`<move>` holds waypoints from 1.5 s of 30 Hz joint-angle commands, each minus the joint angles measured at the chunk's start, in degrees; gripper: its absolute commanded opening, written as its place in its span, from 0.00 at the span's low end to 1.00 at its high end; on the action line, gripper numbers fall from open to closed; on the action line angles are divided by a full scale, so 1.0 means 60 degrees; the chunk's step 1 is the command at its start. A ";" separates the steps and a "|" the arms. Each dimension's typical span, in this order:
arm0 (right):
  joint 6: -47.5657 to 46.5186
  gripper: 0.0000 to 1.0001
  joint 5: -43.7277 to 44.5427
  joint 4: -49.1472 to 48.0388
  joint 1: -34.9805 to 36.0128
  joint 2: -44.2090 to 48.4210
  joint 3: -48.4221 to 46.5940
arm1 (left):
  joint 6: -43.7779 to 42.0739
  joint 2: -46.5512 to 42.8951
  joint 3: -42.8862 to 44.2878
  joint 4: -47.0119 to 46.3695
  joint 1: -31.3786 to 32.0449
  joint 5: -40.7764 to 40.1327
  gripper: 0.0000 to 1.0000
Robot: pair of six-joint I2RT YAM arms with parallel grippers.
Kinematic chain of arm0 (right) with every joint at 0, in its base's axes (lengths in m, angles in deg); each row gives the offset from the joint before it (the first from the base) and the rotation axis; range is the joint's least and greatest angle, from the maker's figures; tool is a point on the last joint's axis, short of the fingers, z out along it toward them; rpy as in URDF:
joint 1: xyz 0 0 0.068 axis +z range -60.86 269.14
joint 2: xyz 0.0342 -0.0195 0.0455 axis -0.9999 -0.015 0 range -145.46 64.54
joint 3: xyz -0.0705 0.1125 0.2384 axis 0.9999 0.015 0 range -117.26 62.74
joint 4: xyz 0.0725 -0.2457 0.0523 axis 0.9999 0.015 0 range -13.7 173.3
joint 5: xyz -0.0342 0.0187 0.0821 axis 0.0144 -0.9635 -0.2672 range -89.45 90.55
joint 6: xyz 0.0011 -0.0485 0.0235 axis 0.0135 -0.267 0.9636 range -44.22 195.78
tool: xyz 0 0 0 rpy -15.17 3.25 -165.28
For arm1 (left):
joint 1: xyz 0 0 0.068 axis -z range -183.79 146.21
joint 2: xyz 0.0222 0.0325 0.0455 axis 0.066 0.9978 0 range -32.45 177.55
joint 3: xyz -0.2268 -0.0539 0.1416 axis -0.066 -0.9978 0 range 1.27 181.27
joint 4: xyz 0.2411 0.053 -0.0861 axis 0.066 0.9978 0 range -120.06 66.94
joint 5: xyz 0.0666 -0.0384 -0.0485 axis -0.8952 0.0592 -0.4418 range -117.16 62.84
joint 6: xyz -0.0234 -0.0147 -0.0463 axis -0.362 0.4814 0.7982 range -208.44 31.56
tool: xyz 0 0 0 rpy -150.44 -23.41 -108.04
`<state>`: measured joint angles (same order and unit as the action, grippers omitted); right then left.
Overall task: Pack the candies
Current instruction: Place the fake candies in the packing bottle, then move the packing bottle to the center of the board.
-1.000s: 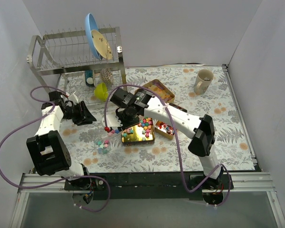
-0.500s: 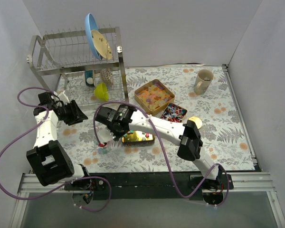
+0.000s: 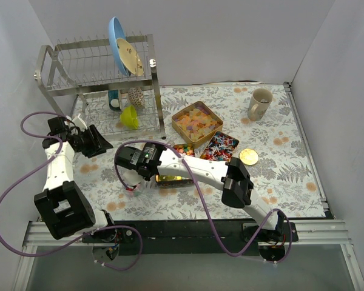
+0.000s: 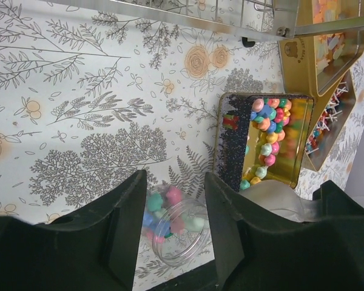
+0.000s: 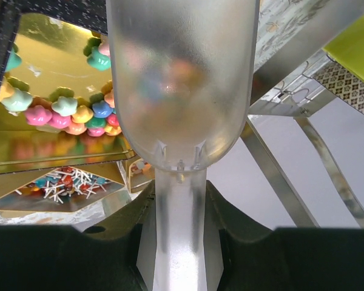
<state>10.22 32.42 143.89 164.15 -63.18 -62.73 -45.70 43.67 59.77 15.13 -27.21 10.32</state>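
A clear jar [image 4: 173, 221] holding a few pastel star candies lies on the table, seen between my left gripper's open jaws and well below them. My left gripper [image 4: 173, 182] is open and empty; in the top view it [image 3: 91, 140] hovers by the rack. My right gripper [image 5: 181, 203] is shut on the handle of a frosted scoop [image 5: 182, 79] with blurred pastel candies inside. It [image 3: 133, 168] is over the jar's area. A gold tin [image 4: 291, 173] of pastel candies sits beside the jar. An orange-candy tin [image 3: 197, 121] and a red-white-blue-candy tin [image 3: 218, 145] lie behind.
A metal dish rack [image 3: 97, 66] with plates, a green cup [image 3: 129, 116] and a patterned cup stands at the back left. A beige mug [image 3: 259, 103] is at the back right. A round gold lid [image 3: 249, 156] lies right of the tins.
My right arm turned its gripper near the jar, carrying the scoop. My left gripper drew back to the left, away from the jar.
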 commanded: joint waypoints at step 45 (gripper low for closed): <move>0.4306 0.01 -0.3174 -0.0367 -0.6685 0.6287 0.3978 | -0.6039 -0.0031 -0.0579 0.1596 0.5499 -0.3929 0.41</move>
<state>35.12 14.70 142.58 124.08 -25.09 -35.52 -79.69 43.73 57.81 30.80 4.03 -8.77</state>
